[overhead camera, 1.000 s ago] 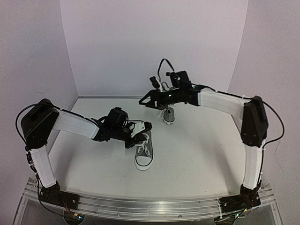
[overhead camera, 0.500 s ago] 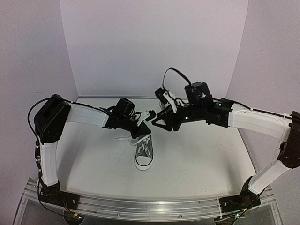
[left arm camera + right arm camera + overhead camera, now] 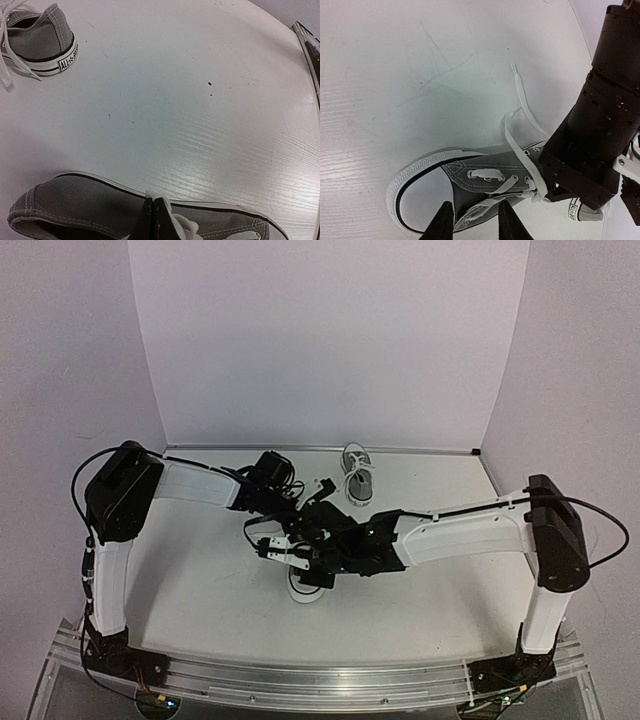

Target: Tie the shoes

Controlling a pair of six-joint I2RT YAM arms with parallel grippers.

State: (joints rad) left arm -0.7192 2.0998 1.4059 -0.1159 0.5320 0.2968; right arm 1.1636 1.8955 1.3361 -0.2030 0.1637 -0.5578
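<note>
Lilac walls (image 3: 320, 340) stand around the white table (image 3: 200, 580) I am working over. My landmark is the nearer small grey canvas sneaker with the white rubber sole and toe cap (image 3: 465, 189), lying on its sole near the middle of the table. From above, all I can see of it is the toe poking out from under the right arm.

The right gripper (image 3: 475, 220) hangs directly over this sneaker's laced front. Its fingers (image 3: 443, 222) are apart, with the lowest lace crossings and some grey canvas showing between them. I cannot see it gripping anything.

The left gripper (image 3: 151, 212) is at the same sneaker's tongue end, with its fingertips pressed together. White lace (image 3: 517, 85) lies right against them, but I cannot tell whether any is pinched. One loose strand trails off the sneaker onto the bare table.

The second grey canvas sneaker (image 3: 356, 475) sits well apart from the landmark, beyond it towards the back wall, with its laces loose.
</note>
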